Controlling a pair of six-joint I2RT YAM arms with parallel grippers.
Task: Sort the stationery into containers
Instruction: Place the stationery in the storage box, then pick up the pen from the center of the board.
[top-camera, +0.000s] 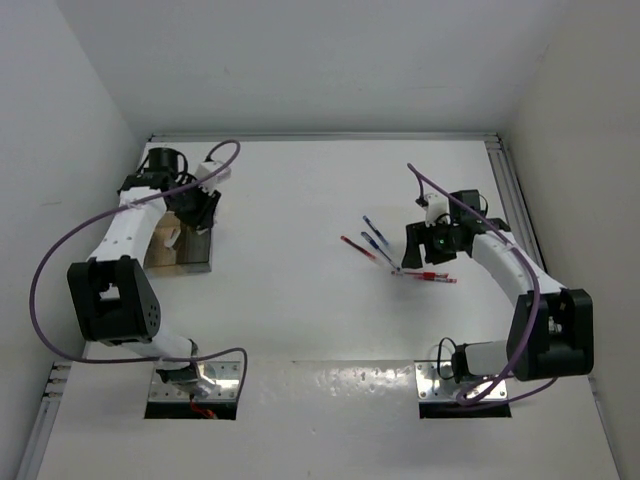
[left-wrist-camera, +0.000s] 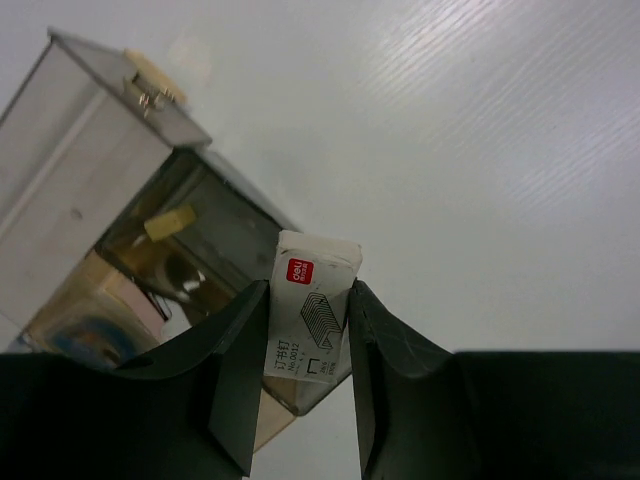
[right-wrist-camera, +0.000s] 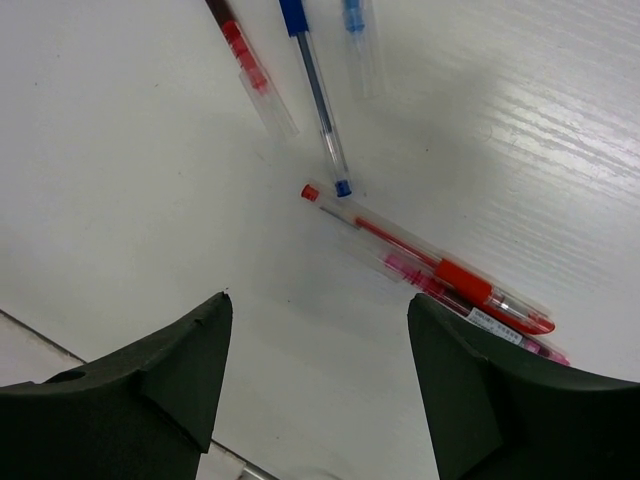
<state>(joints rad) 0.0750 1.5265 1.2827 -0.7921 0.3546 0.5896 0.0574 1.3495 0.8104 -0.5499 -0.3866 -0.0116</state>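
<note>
While your left gripper (left-wrist-camera: 310, 292) pinches a small white staple box (left-wrist-camera: 318, 262) at the edge of the clear box (left-wrist-camera: 90, 170), your right gripper (right-wrist-camera: 320, 300) hovers, jaws spread, over the red pens (right-wrist-camera: 450, 275) and blue pens (right-wrist-camera: 320, 110), well to the right of that clear box.

Container (top-camera: 182, 255) sits far left on the table (top-camera: 300, 320), staple box (left-wrist-camera: 312, 310) at its end, between the left gripper (left-wrist-camera: 307, 295) fingers. Pens (top-camera: 378, 240) lie scattered right of centre, beside the right gripper (right-wrist-camera: 320, 305).
</note>
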